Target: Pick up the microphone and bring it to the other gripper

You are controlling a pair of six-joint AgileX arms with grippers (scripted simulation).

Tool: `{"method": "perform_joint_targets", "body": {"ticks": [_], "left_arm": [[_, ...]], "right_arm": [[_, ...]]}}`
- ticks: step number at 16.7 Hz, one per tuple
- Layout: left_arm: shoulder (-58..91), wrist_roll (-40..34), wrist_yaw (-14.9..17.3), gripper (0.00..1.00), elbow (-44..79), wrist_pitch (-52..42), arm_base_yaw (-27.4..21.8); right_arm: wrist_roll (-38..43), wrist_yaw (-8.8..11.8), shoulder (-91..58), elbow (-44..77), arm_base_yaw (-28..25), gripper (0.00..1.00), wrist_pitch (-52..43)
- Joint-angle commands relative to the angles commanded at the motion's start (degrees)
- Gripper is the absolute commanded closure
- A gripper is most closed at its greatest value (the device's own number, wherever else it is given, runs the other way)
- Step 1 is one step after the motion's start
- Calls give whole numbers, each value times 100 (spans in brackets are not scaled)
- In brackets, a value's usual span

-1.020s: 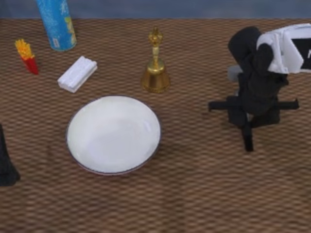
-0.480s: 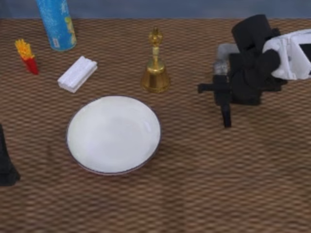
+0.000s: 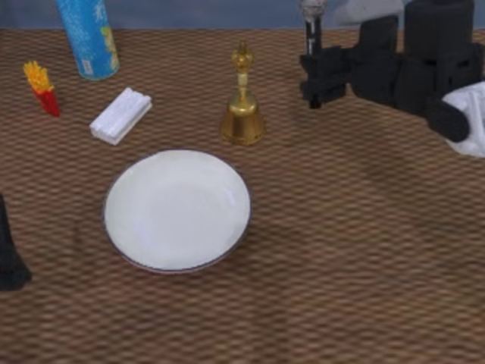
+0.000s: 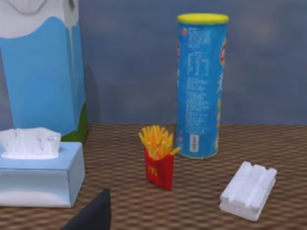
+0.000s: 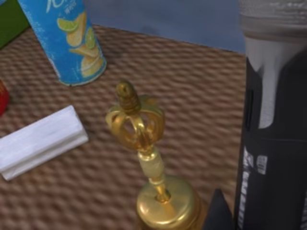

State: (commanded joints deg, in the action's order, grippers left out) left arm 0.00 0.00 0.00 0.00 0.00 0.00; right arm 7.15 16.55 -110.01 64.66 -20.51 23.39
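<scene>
On the tabletop [image 3: 341,288], the plate [image 3: 176,209] sits near the middle, the bell [image 3: 242,114] just behind it. Left of the bell lies the block [image 3: 120,114], then the fries [image 3: 42,86]; the can [image 3: 88,34] stands behind them. The microphone [image 3: 311,30] is right of the bell.

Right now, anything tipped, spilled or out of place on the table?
Nothing stands out. The bell and blue can stand upright, the plate lies flat and bare, the fries and white block sit apart. The right gripper holds the microphone off the table, head away from it. The left gripper sits at the left edge.
</scene>
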Motion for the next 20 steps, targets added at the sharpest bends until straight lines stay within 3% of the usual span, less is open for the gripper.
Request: {"method": "perform_joint_targets", "body": {"ticks": [3, 6, 13, 16, 20], "left_arm": [[0, 0, 0, 0, 0, 0, 0], [0, 0, 0, 0, 0, 0, 0], [0, 0, 0, 0, 0, 0, 0], [0, 0, 0, 0, 0, 0, 0], [0, 0, 0, 0, 0, 0, 0]], "right_arm": [[-326, 398, 401, -400, 15, 100, 1239], [-554, 656, 735, -655, 33, 100, 1945], [-600, 697, 837, -708, -7, 100, 2106], [-583, 368, 1162, -943, -346, 100, 2085], [-537, -368, 1877, -1482, -1117, 100, 2024]]}}
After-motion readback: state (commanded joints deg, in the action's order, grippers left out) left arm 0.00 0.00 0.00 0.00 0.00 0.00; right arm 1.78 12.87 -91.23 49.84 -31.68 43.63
